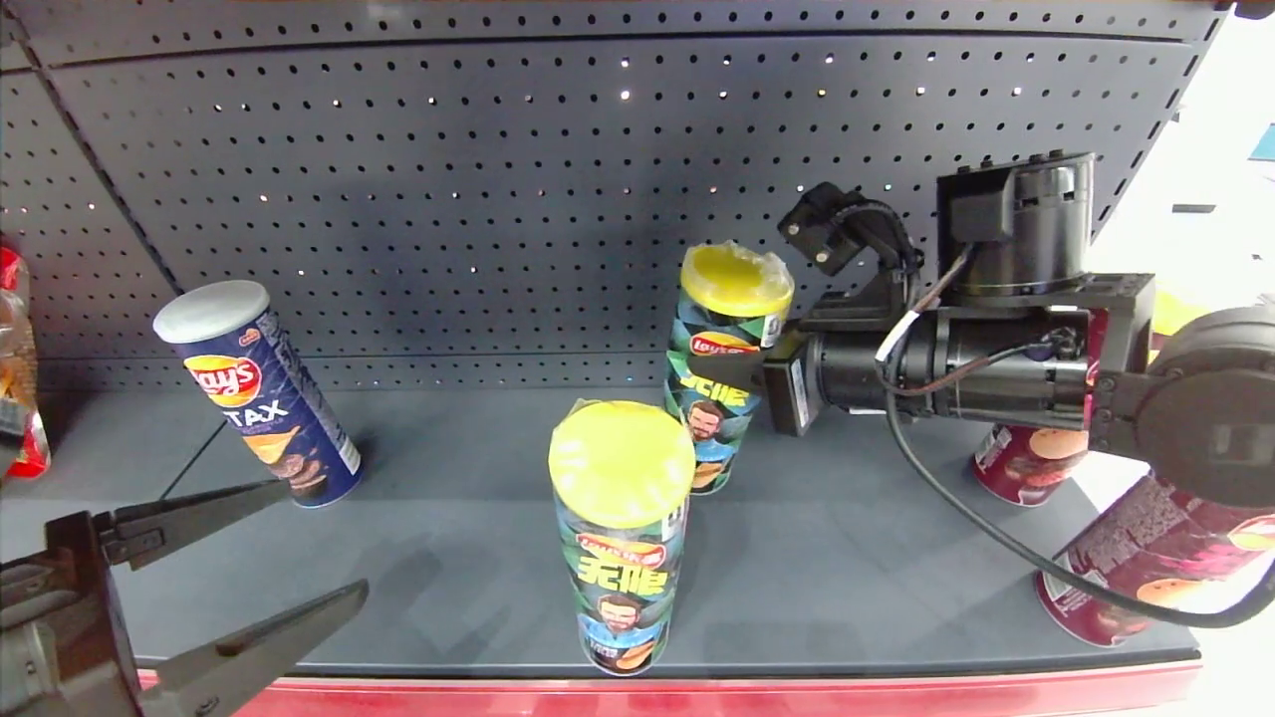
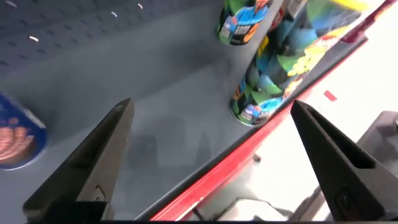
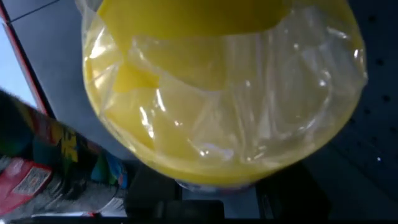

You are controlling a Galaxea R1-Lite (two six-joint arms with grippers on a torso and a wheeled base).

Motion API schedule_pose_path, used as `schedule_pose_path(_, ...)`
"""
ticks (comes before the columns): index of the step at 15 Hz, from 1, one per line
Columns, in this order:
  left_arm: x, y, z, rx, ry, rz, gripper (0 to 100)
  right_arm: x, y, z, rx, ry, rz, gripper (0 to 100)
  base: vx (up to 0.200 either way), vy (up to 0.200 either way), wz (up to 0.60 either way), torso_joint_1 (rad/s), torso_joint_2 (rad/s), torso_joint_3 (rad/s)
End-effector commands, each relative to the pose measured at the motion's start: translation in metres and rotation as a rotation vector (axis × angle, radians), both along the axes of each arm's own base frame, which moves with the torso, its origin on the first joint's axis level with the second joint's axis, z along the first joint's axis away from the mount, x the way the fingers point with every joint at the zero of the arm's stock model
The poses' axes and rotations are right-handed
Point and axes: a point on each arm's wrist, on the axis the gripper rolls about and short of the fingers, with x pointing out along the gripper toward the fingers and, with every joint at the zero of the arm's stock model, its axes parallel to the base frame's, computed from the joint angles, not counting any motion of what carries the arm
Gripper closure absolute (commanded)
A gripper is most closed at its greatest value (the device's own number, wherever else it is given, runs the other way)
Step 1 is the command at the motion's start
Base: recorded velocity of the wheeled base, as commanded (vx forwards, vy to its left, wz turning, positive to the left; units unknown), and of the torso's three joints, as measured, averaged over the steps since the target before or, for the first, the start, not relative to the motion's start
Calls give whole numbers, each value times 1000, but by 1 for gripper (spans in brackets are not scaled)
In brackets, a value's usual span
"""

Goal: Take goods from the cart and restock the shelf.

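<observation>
Two chip cans with yellow lids are at the grey shelf [image 1: 448,558]. The rear can [image 1: 719,418] is held upright near the pegboard, and my right gripper [image 1: 715,371] is shut on its upper body from the right side. Its plastic-wrapped yellow lid [image 3: 217,93] looms close in the right wrist view. The front can [image 1: 623,538] stands free near the shelf's red edge [image 1: 697,692]. My left gripper [image 1: 324,543] hangs open at the lower left, in front of the shelf edge, with nothing between its fingers [image 2: 106,155]. The front can [image 2: 267,81] lies beyond them.
A blue chip can [image 1: 264,398] stands upright on the shelf at the left. Two dark red cans [image 1: 1026,463] [image 1: 1146,568] sit at the right end. A snack bag [image 1: 15,368] shows at the left edge.
</observation>
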Motion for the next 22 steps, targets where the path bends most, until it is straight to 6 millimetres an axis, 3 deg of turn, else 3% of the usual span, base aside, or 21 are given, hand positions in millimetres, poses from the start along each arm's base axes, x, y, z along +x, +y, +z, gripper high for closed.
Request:
schedule_pose_path(1,-6,2,4,-13,-32,2,0,4,11,-6,-8,13,25,100,0,0,0,0,0,0)
schedule_pose_path(11,-7,3,4,-12,-36,8,0,7,19,-20,-32,44,40,100,0,0,0,0,0,0)
schedule_pose_path(12,-7,3,4,-12,-34,8,0,7,19,-21,-34,46,40,0,0,0,0,0,0,0)
schedule_pose_path(17,-5,2,2,-7,-20,8,0,-4,11,-21,-39,59,30,0,0,0,0,0,0,0)
schedule_pose_path(20,0,0,0,1,2,7,0,-23,-10,-18,-49,59,-12,0,0,0,0,0,0,0)
schedule_pose_path(22,12,-4,-6,21,55,11,0,-47,-30,-22,-56,87,-63,0,0,0,0,0,0,0)
